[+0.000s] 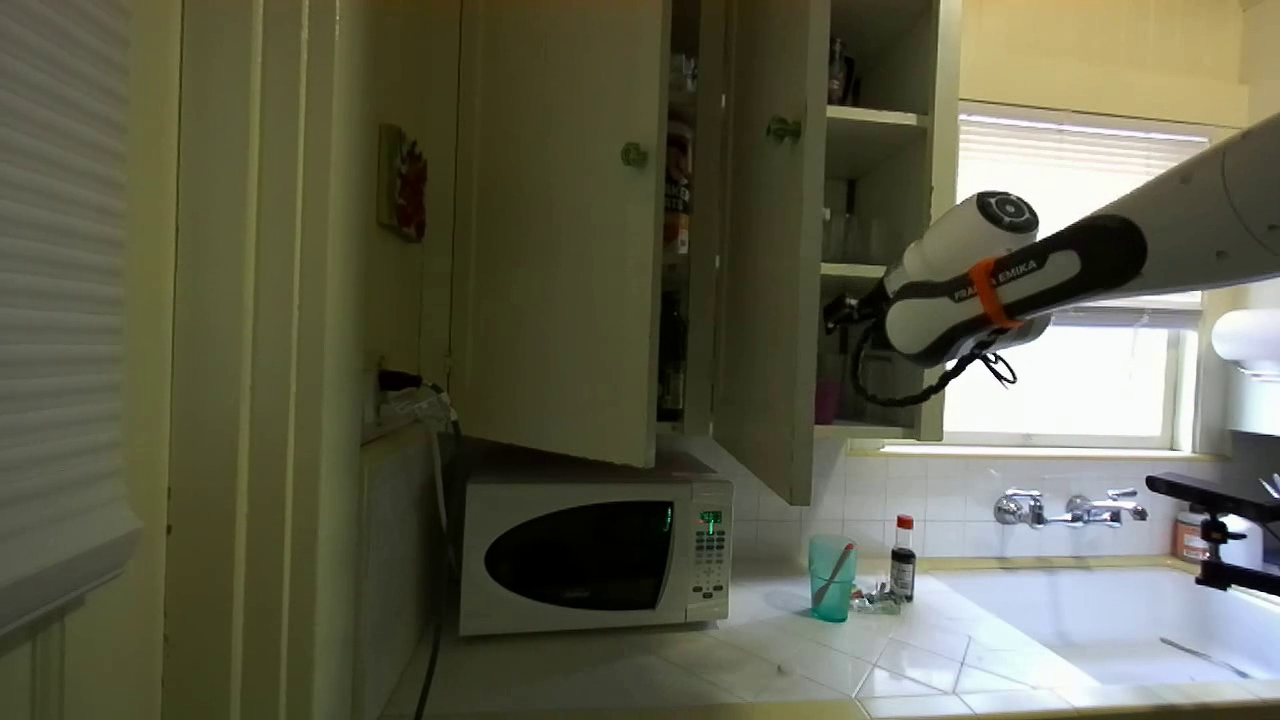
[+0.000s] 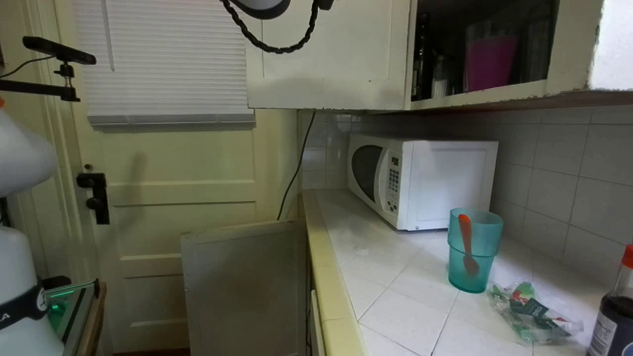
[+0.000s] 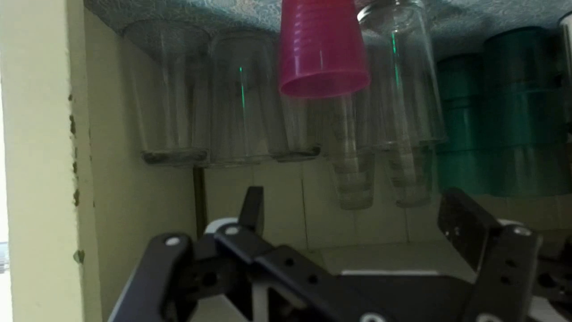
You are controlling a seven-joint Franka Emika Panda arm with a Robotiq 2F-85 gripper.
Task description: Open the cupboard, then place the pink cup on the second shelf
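Note:
The cream-yellow cupboard (image 1: 943,60) has its right-hand door (image 1: 765,250) swung open, showing pale shelves. Another door (image 1: 560,230) stands ajar beside it. The pink cup (image 1: 827,400) stands upright on the bottom of the open compartment; it also shows through the opening in an exterior view (image 2: 489,64). In the wrist view, which is upside down, the pink cup (image 3: 322,49) is in front of clear glasses. My gripper (image 1: 842,313) is at the compartment opening, above the cup's height and just below a shelf. Its fingers (image 3: 353,203) are wide apart and hold nothing.
Clear glasses (image 3: 167,98) and green cups (image 3: 505,120) crowd around the pink cup. The cupboard's side frame (image 3: 44,156) is close on one side. A microwave (image 1: 600,560), a teal cup (image 1: 832,580) and a red-capped bottle (image 1: 903,565) stand on the counter below.

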